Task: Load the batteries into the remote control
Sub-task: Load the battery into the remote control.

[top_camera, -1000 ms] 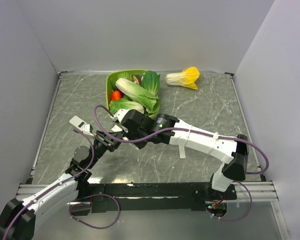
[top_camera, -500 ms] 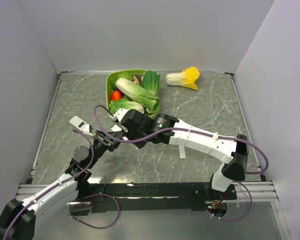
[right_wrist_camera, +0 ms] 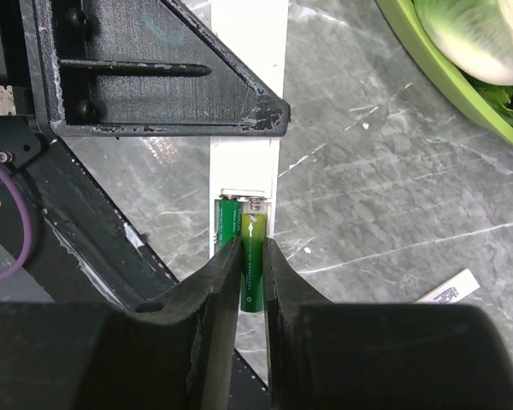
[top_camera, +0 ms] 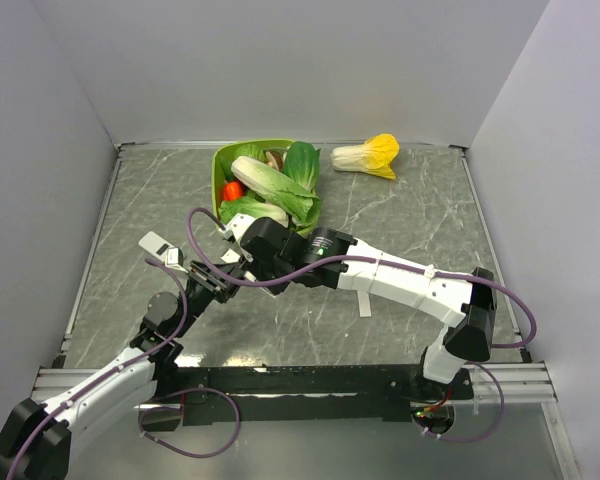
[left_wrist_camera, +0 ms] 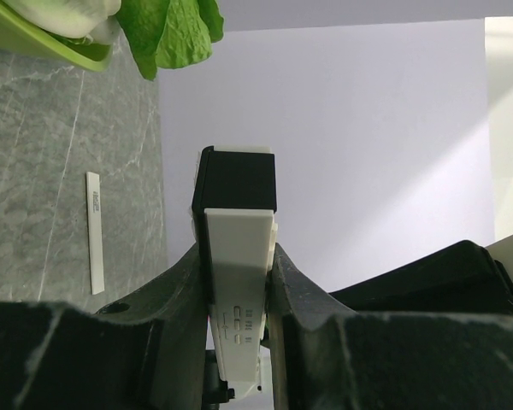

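Left gripper [left_wrist_camera: 237, 286] clamped tight on remote control [left_wrist_camera: 237, 243]. Right gripper [right_wrist_camera: 250, 256] pinching second battery [right_wrist_camera: 253, 278], its nose in open bay beside first battery [right_wrist_camera: 229, 220], already seated. Step: second insertion. Next: press flat against spring, then release.

No legible text anywhere. Only faint embossed marks on remote [left_wrist_camera: 237, 316], lower centre; tiny print on white strip [left_wrist_camera: 95, 231], left, too small to read.
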You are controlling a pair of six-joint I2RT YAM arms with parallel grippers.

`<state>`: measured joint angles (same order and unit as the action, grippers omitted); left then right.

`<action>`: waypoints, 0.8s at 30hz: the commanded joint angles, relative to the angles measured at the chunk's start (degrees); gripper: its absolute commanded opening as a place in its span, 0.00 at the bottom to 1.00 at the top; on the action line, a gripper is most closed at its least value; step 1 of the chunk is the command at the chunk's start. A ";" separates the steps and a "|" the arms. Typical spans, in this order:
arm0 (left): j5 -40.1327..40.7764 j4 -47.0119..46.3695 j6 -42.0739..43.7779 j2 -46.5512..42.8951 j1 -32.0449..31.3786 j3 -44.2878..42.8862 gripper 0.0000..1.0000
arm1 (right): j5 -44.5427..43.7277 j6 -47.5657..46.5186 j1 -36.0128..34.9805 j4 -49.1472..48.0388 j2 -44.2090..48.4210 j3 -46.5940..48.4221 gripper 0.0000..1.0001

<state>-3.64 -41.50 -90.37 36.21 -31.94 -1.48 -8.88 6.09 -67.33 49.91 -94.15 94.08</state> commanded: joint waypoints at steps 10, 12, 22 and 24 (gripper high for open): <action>-1.72 -4.56 -2.53 -1.23 -0.31 12.11 0.01 | 0.71 -0.20 0.27 -2.10 1.42 0.14 0.33; -2.07 -4.73 -2.44 -0.88 -0.22 12.02 0.01 | 0.80 -0.64 0.36 -2.36 3.09 0.14 0.36; -4.97 -5.79 -2.09 0.97 -0.31 12.02 0.01 | 19.31 -16.96 3.60 -17.00 22.32 -17.68 0.45; -5.76 -5.44 -1.83 0.97 -0.22 11.67 0.01 | 28.34 -18.82 6.40 -20.71 28.21 -24.17 0.49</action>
<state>-6.92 -42.61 -91.39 37.26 -32.08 -1.48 2.83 -4.80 -65.01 40.03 -76.27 77.93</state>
